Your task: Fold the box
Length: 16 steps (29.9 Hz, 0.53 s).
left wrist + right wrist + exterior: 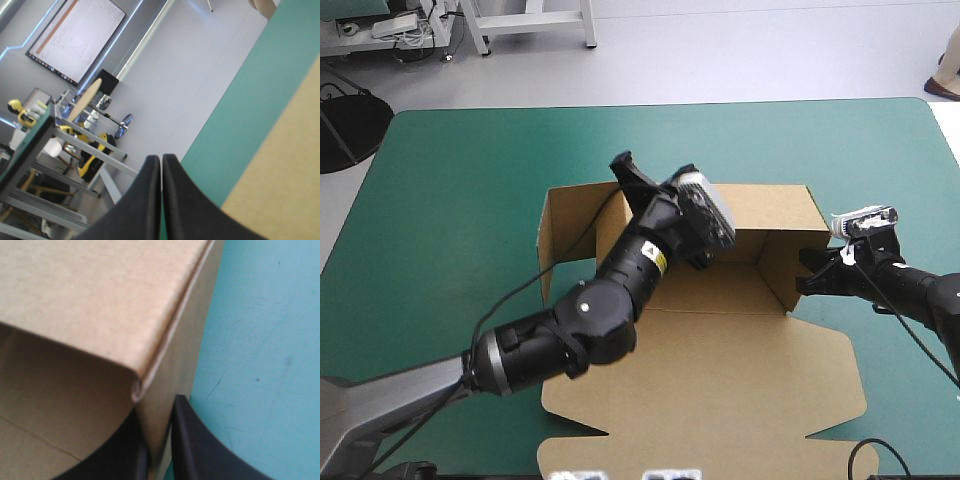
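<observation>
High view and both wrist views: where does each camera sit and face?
High view: above and behind, looking down on the teal-green table cover, brown cardboard box, both arms.
Left wrist: along the black left gripper, shut, past the box into the room.
Right wrist: along the black right gripper, shut on the box wall.
Shared: all show the box.

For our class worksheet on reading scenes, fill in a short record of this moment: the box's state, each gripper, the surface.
Object: brown cardboard box, a cut sheet with walls raised and lid panel flat toward the table's near edge
Left arm: black-fingered left gripper shut, holding nothing, raised over the box's far part
Right arm: right gripper shut on the box's right wall
Surface: teal-green table cover
</observation>
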Tool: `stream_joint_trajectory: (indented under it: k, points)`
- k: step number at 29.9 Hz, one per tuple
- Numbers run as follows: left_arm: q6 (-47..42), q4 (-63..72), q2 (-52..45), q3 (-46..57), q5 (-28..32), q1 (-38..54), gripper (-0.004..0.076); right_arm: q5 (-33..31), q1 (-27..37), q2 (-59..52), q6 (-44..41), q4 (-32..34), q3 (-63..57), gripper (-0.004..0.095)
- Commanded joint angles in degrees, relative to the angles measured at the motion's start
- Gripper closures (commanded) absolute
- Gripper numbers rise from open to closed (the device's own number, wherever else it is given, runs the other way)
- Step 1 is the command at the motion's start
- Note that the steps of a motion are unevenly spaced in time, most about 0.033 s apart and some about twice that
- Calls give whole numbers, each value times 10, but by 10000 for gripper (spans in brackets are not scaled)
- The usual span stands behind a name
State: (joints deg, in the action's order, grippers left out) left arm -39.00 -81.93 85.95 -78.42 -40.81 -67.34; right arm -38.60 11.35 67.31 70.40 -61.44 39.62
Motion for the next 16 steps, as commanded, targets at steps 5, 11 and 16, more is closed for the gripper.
stream_joint_trajectory:
  k: [5,11,16]
  points:
    - [15,164,-30,-102,79,169,727,-10,2,-2,1,16,12,924]
    - [177,407,-39,-124,75,308,727,-21,2,-2,-75,73,47,919]
    - [270,594,-41,-124,26,425,727,-64,2,-2,-163,122,108,919]
